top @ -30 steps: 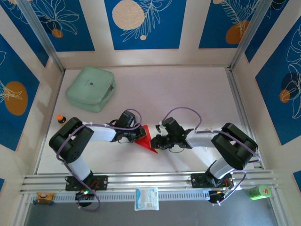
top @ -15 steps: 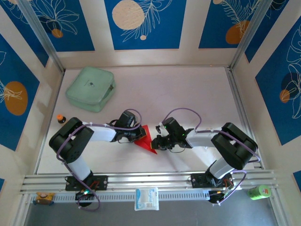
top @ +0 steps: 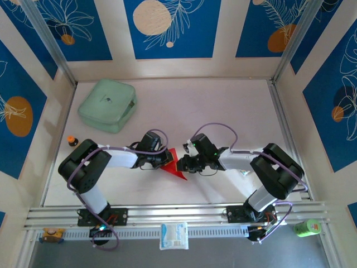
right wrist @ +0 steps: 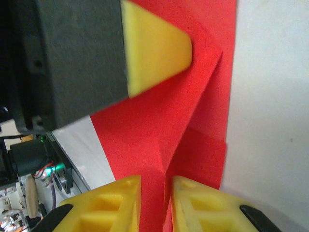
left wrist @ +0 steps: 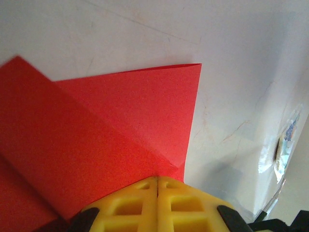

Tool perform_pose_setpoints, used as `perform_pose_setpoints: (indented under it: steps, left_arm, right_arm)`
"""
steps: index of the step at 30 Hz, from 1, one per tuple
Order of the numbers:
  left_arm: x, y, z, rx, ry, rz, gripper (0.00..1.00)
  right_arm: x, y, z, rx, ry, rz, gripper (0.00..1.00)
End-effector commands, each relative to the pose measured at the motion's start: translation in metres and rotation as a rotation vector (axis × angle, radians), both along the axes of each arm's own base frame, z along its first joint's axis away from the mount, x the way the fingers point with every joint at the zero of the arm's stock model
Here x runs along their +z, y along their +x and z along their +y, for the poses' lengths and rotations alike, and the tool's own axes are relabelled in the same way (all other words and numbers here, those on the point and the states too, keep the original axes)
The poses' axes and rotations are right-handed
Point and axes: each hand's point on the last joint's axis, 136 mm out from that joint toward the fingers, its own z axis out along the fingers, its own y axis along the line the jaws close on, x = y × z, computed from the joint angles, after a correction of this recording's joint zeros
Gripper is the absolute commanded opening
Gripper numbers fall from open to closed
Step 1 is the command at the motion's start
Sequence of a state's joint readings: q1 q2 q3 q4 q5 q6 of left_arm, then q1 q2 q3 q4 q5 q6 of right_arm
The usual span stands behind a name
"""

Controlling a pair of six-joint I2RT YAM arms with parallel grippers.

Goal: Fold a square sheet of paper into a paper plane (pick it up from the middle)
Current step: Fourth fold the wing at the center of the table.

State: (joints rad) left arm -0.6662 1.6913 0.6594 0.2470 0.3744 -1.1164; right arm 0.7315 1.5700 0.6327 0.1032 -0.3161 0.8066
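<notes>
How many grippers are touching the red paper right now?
2. The left gripper is shut on the paper's left side, and the right gripper is around a fold on its right side, with the jaws narrowly apart.

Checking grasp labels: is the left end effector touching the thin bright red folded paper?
Touching. In the left wrist view, the yellow fingers of the left end effector are closed together on the red paper's near edge.
</notes>
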Motion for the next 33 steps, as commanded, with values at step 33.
perform_pose_setpoints:
  steps: [33]
  left_arm:
    - [-0.024, -0.017, 0.012, -0.003, 0.062, 0.063, 0.03]
  right_arm:
    - [-0.025, -0.04, -0.011, 0.051, -0.011, 0.116, 0.07]
